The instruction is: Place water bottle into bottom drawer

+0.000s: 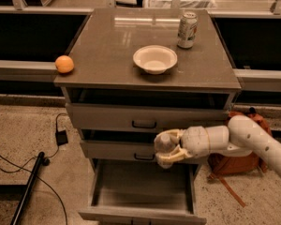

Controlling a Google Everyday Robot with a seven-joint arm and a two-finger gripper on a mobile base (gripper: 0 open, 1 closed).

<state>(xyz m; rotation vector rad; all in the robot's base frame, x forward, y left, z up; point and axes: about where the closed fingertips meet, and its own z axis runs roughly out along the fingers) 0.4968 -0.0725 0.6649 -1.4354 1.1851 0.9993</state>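
My gripper (169,148) reaches in from the right, in front of the middle drawer and above the open bottom drawer (140,194). It is shut on the water bottle (163,144), a clear plastic bottle seen end-on, mostly hidden between the cream fingers (173,156). The bottom drawer is pulled out, a shallow grey tray with nothing visible inside. The bottle hangs above the drawer's right rear part.
The cabinet top (107,55) carries an orange (64,63) at the left edge, a white bowl (155,58) in the middle and a green-and-white can (187,30) at the back right. A brown bag (236,161) lies on the floor right of the cabinet. Black cables (23,165) lie at the left.
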